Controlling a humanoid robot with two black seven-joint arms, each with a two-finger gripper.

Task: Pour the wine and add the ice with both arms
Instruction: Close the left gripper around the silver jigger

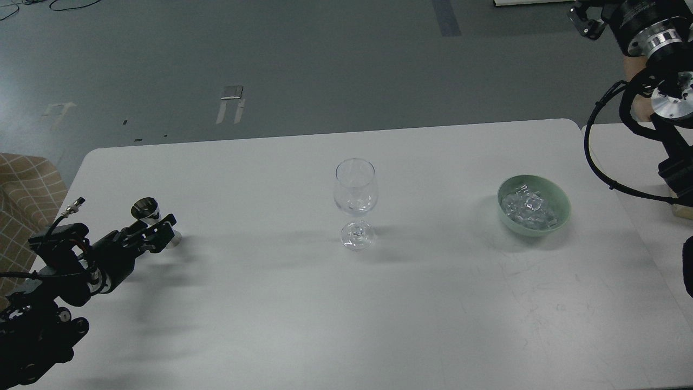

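Observation:
A clear stemmed wine glass stands upright mid-table. The ice is heaped in a pale green bowl to its right. At the table's left, my left gripper is shut on the waist of a small metal jigger, which stands upright with its foot low over the table. Wine is out of view, and I cannot see into the jigger. My right arm rises at the far right and runs off the top edge, so its gripper is out of view.
The white table has a rounded far edge, and a second white surface adjoins it on the right. A checked cushion sits off the left edge. Grey floor lies beyond.

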